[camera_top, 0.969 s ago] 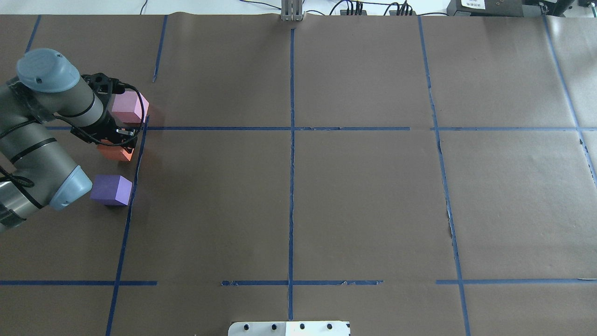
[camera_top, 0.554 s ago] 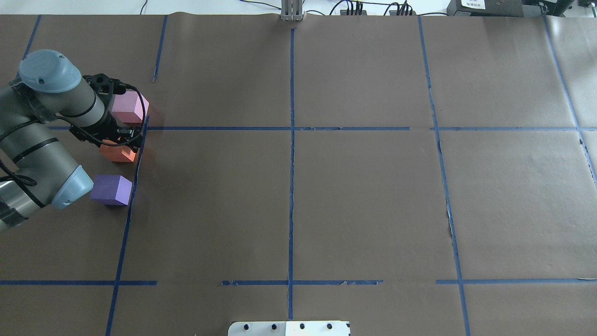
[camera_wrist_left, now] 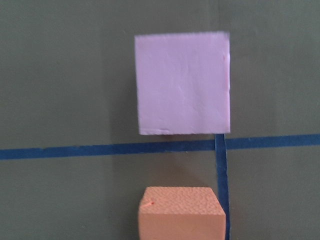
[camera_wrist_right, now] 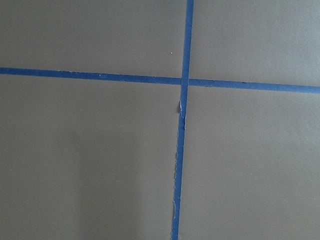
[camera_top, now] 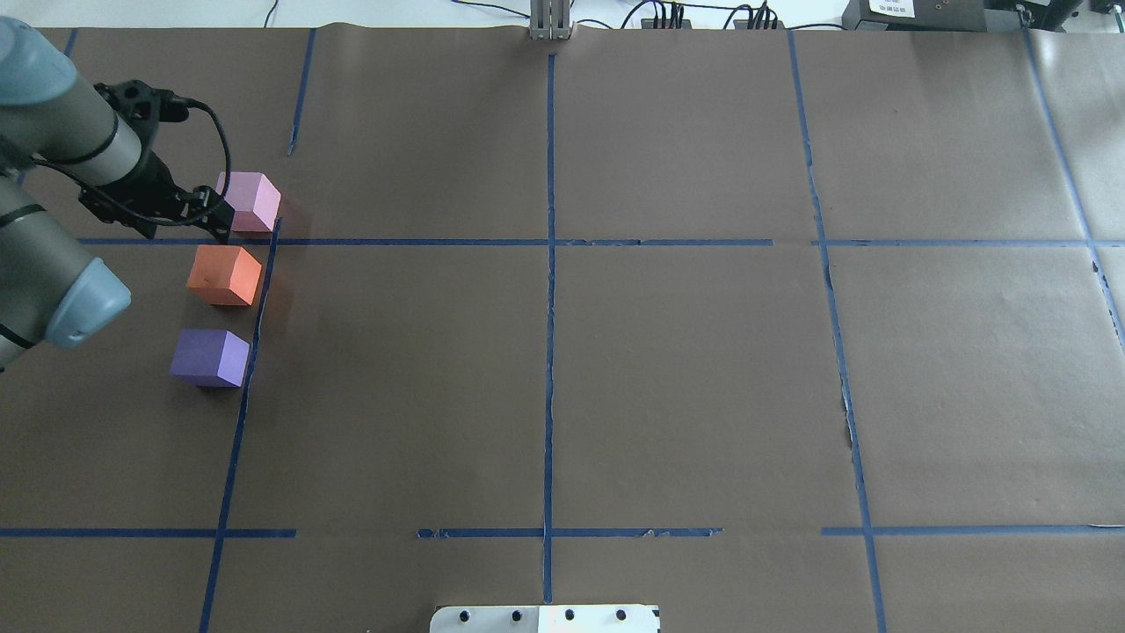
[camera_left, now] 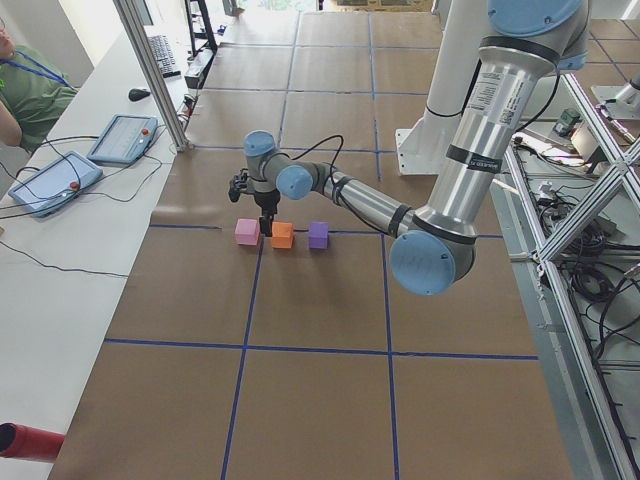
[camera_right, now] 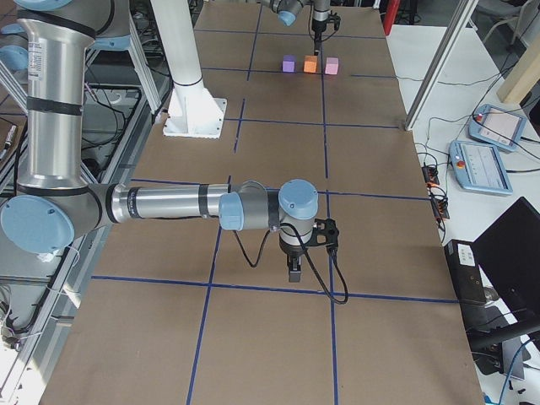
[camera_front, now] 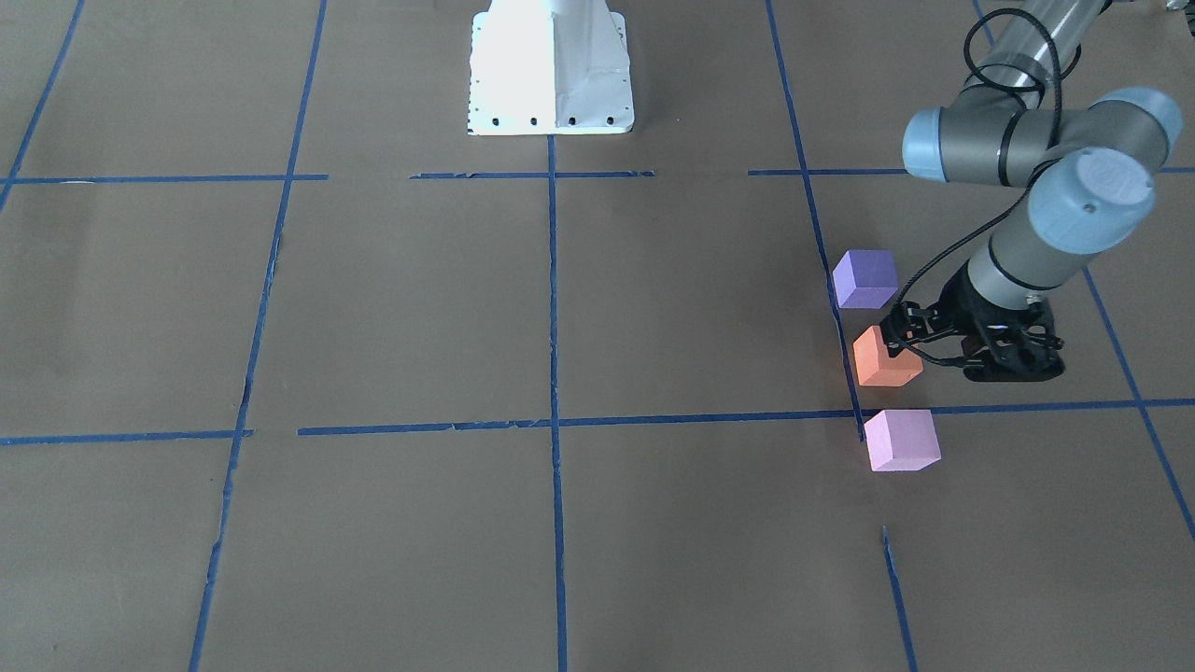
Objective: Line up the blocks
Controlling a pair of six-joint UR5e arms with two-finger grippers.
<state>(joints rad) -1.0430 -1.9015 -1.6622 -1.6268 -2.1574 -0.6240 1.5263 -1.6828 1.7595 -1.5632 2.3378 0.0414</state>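
Three blocks stand in a line along a blue tape line on the table's left side: the pale pink block, the orange block and the dark purple block. In the front-facing view they are pink, orange and purple. My left gripper is open and empty, raised just above and beside the orange block, between it and the pink one. The left wrist view shows the pink block and the orange block's top, no fingers. My right gripper points down over bare table far from the blocks; it is empty, but I cannot tell whether it is open or closed.
Brown paper with a grid of blue tape lines covers the table. The robot's white base plate sits at the near middle edge. A metal post stands at the far edge. Tablets lie on a side bench.
My left gripper has let go of the orange block and risen up and back to the far left. The orange block now sits uncovered on the table.
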